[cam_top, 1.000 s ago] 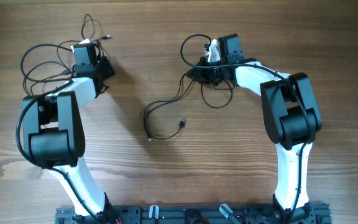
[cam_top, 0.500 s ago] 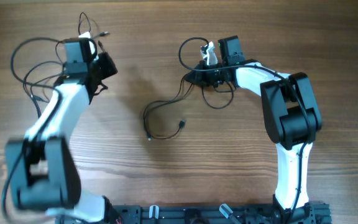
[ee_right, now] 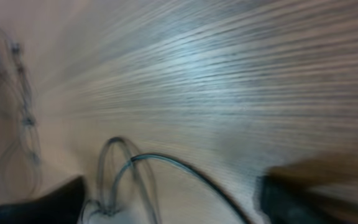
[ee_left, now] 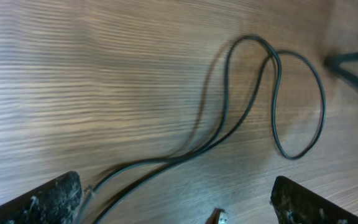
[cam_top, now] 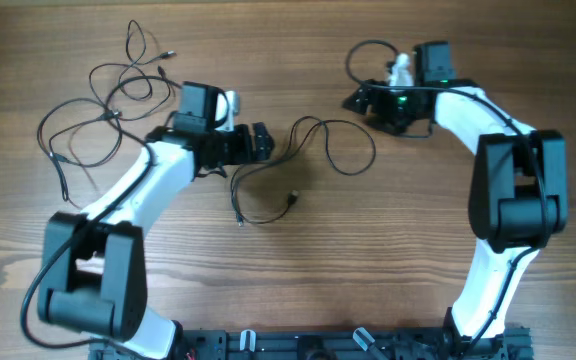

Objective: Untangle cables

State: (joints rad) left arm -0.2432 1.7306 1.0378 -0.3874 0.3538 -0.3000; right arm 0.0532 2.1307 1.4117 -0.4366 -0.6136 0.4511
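Two lots of cables (cam_top: 234,190) on the wooden worktop (cam_top: 418,260), all positions taken from the left hand (cam_top: 260,141).

Left hand: spread wide, fingers far apart, nothing gripped.

Middle cable (cam_top: 313,119): just beside the left hand on its fingertip side. Comes up from below the hand, passes right by the fingertips, then loops out beyond them. Contact with the fingertips not clear from overhead. Two small plug tips (cam_top: 294,198) below the left hand, toward the robot base, lying apart from each other.

Left wrist view: left hand (ee_left: 176,186) low over the worktop, fingers (ee_left: 48,202) in the bottom corners. Two strands of middle cable (ee_left: 229,118) running up between them and on into a crossed loop ahead. No strand pinched.

Tangled bunch (cam_top: 118,88): behind the left hand, past its wrist on the side away from the fingertips, toward the far edge. Well apart from the hand. Several thin loops overlapped, one small plug end (cam_top: 171,56) sticking out at the far side.

Right hand (cam_top: 361,99): well beyond the left hand's fingertips, across the middle cable's loop, facing back toward it. Right wrist view blurred: right hand (ee_right: 169,186) with fingers (ee_right: 309,196) wide apart, dark strand (ee_right: 166,163) arcing low between them. Touching or not, cannot tell. Nothing seen clamped.
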